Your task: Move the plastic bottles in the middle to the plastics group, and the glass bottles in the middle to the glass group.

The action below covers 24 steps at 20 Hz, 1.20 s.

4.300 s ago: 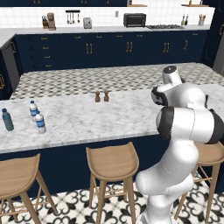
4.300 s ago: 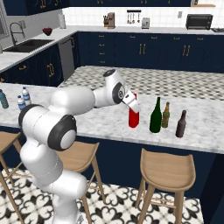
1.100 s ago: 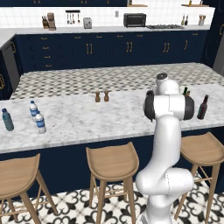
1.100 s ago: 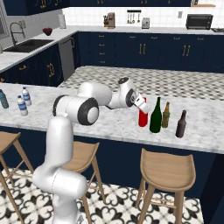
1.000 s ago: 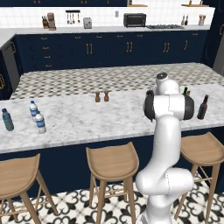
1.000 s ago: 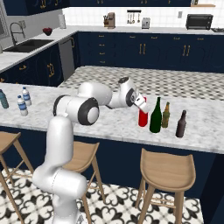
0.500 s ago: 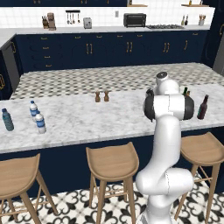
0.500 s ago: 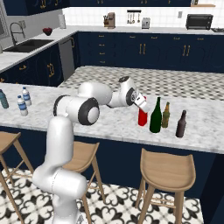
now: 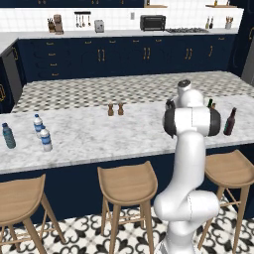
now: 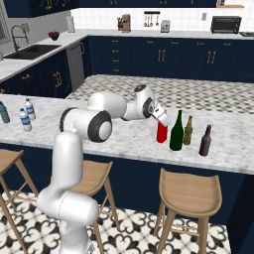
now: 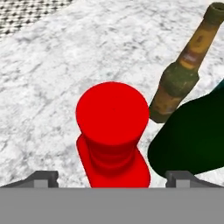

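**Red bottle stands by the glass group, pincer wide around its upper part**

The pincer reaches in at a slant, the red bottle's upper part between its fingers. Its two tips sit far apart at 8 and 4 o'clock of the cap in the hand view, clear of the bottle on both sides, so the jaws are wide and hold nothing. The bottle's long axis is vertical, cap up; it appears to stand on the tabletop by its own weight.

In the right base view the red bottle stands at the 9 o'clock end of a row: the green bottle just beside it, then the amber bottle, then the brown bottle, all upright. The pincer leans in from 10 o'clock, just below the cap's top.

The way out, I judge, is straight up along the bottle's axis; any drift toward 3 o'clock risks the green bottle.

The three small plastic bottles stand well apart, far off at 9 o'clock on the tabletop in the left base view.
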Tool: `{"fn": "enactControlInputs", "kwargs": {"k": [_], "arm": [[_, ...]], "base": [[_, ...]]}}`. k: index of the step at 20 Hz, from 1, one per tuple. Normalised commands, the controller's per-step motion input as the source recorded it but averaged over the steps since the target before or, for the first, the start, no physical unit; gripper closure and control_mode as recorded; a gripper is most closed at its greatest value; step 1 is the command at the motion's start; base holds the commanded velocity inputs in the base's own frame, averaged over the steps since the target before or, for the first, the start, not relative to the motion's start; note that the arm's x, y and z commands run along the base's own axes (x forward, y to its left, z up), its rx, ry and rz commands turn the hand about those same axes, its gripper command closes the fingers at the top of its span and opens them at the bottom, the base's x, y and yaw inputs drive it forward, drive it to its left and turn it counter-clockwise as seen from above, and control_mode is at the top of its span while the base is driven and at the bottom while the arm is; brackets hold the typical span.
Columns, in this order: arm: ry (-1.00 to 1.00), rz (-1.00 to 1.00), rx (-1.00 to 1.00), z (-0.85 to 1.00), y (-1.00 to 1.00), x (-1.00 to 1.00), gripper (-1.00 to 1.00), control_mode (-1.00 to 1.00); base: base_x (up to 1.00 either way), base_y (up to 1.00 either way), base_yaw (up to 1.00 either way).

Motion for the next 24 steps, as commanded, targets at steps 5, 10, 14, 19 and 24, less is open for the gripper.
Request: {"fn": "enactControlInputs", "kwargs": {"k": [5, 10, 14, 19, 24], "arm": [[0.00, 0.00, 0.00, 0.47, 0.00, 0.00, -1.00, -1.00], [0.00, 0.00, 0.00, 0.51, 0.00, 0.00, -1.00, -1.00], [0.00, 0.00, 0.00, 0.50, 0.00, -0.03, -1.00, -1.00], [0.00, 0.06, 0.00, 0.39, 0.07, -0.28, -1.00, -1.00], [0.01, 0.28, 0.00, 0.18, 0.57, -0.57, -1.00, -1.00]], "base": [[0.00, 0.00, 0.00], [0.00, 0.00, 0.00], [0.00, 0.00, 0.00], [0.00, 0.00, 0.00], [0.00, 0.00, 0.00]]}}
